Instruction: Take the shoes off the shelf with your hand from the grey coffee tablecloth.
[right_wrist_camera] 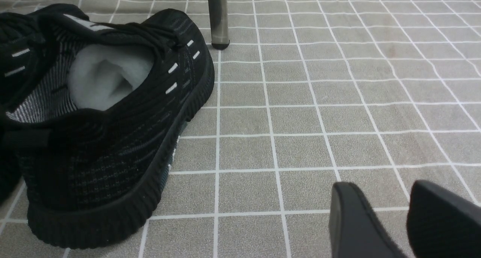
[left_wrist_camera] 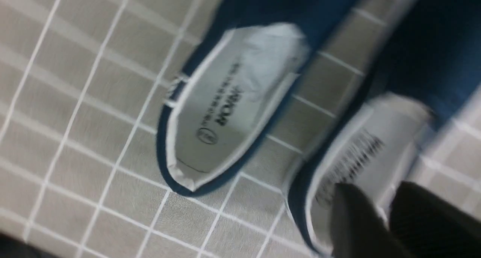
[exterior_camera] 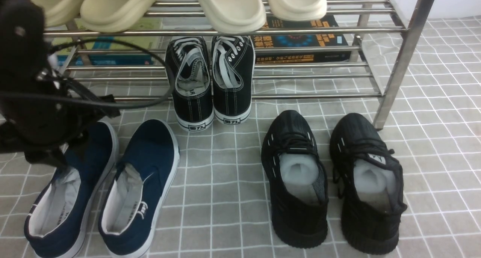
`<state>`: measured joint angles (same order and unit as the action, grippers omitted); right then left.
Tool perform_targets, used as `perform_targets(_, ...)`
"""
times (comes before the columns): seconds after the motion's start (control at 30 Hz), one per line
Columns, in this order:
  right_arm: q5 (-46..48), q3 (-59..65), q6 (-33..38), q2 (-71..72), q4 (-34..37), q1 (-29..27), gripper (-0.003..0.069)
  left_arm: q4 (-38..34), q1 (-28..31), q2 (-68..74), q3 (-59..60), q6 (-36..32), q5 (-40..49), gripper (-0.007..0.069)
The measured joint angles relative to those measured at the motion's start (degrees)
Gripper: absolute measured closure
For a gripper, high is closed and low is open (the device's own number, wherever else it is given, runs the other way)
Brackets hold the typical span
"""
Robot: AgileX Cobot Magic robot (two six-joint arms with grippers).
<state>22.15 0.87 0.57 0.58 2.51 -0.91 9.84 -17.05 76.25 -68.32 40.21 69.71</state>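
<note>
Your left end effector [left_wrist_camera: 379, 188] hangs right over the shoes [exterior_camera: 144, 164], their toes pointing at the shelf [exterior_camera: 400, 59]; I cannot tell its grip.

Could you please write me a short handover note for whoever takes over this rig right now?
Left gripper: well above the navy shoes. The view is blurred, so I cannot tell whether it is gripping.
Right gripper: open and empty, low over the grey tablecloth beside the black knit trainers.
Navy shoes: both side by side on the tablecloth, in front of the shelf.
Done: the pair appears to be off the shelf.
Left: probably back the left gripper away.
</note>
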Motion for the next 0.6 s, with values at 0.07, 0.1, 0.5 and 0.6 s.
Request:
perform_targets(0.07, 0.00, 0.00, 0.00, 0.00, 0.00, 0.00, 0.0420, -1.26, 0.00, -2.51, 0.00, -4.20, 0.37, 0.0574)
perform_targets(0.1, 0.00, 0.00, 0.00, 0.00, 0.00, 0.00, 0.0420, -1.83, 0.00, -5.62, 0.00, -8.60, 0.68, 0.0605)
perform_targets(0.5, 0.00, 0.00, 0.00, 0.00, 0.00, 0.00, 0.0420, -10.62, 0.00, -35.17, 13.03, -24.24, 1.29, 0.0623)
perform_targets(0.6, 0.00, 0.00, 0.00, 0.00, 0.00, 0.00, 0.0420, -15.71, 0.00, -42.43, 21.31, -26.39, -4.75, 0.0623)
